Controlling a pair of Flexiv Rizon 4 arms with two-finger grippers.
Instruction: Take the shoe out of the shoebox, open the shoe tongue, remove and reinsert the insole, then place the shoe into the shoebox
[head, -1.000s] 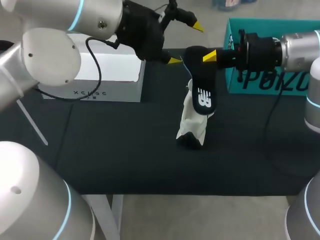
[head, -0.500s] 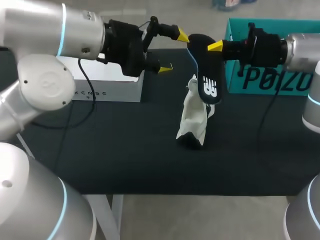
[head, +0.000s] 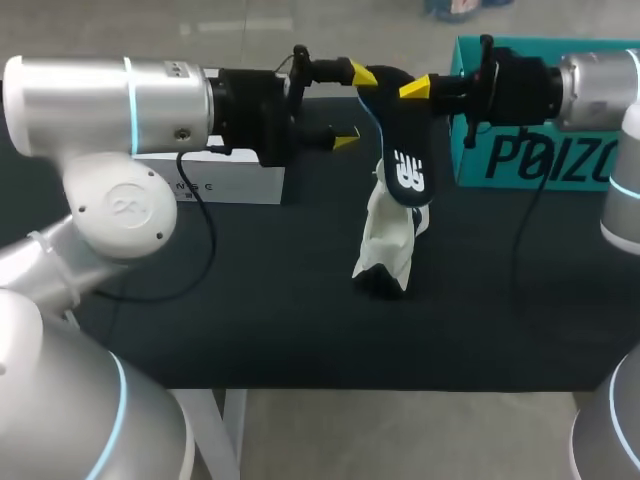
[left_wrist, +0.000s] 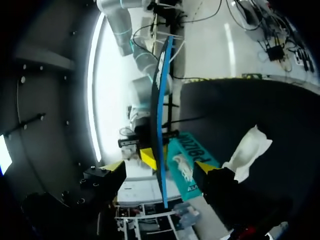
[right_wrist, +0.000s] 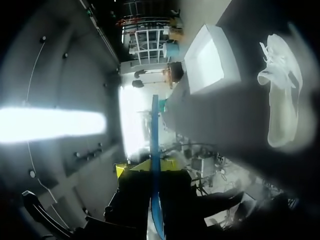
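My right gripper (head: 418, 90) is shut on the top end of a black insole (head: 406, 170) with a white logo, which hangs down over the table. In the right wrist view the insole (right_wrist: 154, 125) runs edge-on out from between the gripper's (right_wrist: 150, 166) fingers. My left gripper (head: 354, 107) stands open right beside that top end. In the left wrist view its fingers (left_wrist: 114, 168) sit apart on either side of the insole (left_wrist: 159, 100), not touching it. The white shoe (head: 385, 245) stands tilted on the table under the insole, also seen as the shoe (left_wrist: 248, 149) and the shoe (right_wrist: 280, 100).
A white shoebox (head: 235, 180) sits at the back left, mostly behind my left arm; the same box (right_wrist: 210, 60) shows in the right wrist view. A teal box (head: 540, 155) stands at the back right. The table (head: 250, 300) is black.
My left gripper has turned and lowered a little and now straddles the insole's top end. The right gripper has shifted slightly with the insole. The shoe has not moved.
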